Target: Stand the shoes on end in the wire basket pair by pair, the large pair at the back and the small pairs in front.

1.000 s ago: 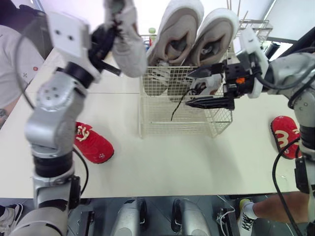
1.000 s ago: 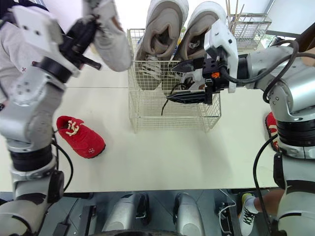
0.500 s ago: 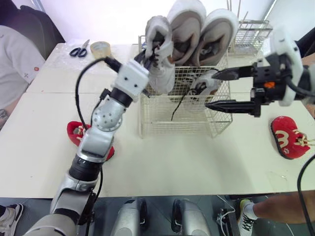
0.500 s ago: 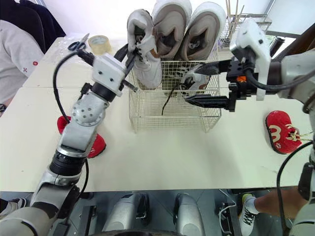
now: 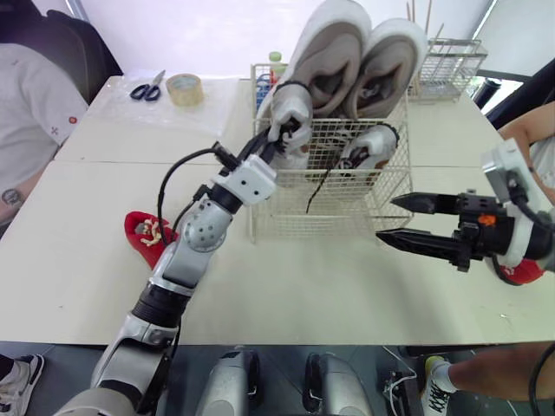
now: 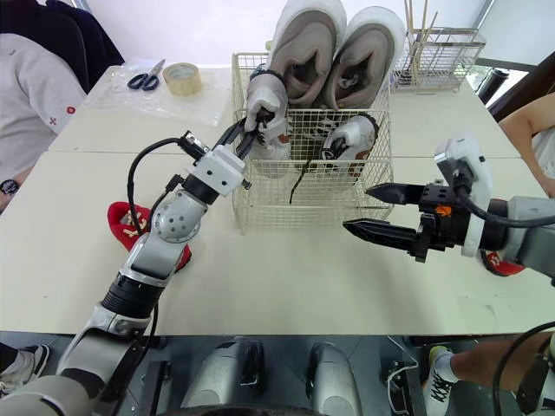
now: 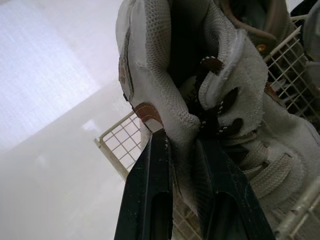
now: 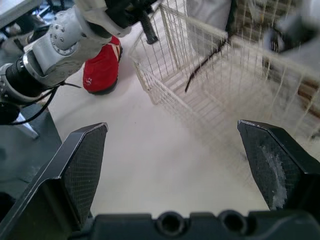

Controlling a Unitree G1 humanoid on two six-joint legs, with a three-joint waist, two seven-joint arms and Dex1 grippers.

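Observation:
The wire basket (image 5: 323, 222) stands mid-table with the large beige pair (image 5: 336, 54) on end at its back. My left gripper (image 5: 276, 141) is shut on a small white shoe (image 5: 292, 117), holding it upright in the basket's front left corner; its fingers (image 7: 150, 190) pinch the edge of the shoe's opening beside the laces. A second small white shoe (image 5: 368, 149) stands at the front right with a black lace hanging down. My right gripper (image 5: 395, 219) hangs open and empty just right of the basket. One red shoe (image 5: 146, 236) lies at the left, another (image 5: 519, 274) behind my right wrist.
Scissors (image 5: 148, 86) and a tape roll (image 5: 184, 88) lie at the back left on a plastic sheet. A small wire rack (image 5: 447, 57) stands at the back right. A person sits at the far left (image 5: 26, 104); an arm (image 5: 527, 132) shows at the right edge.
My left arm has moved to the right and lowered the small white shoe from above the table into the basket's front left. The right gripper has pulled back from the basket, to the right and lower.

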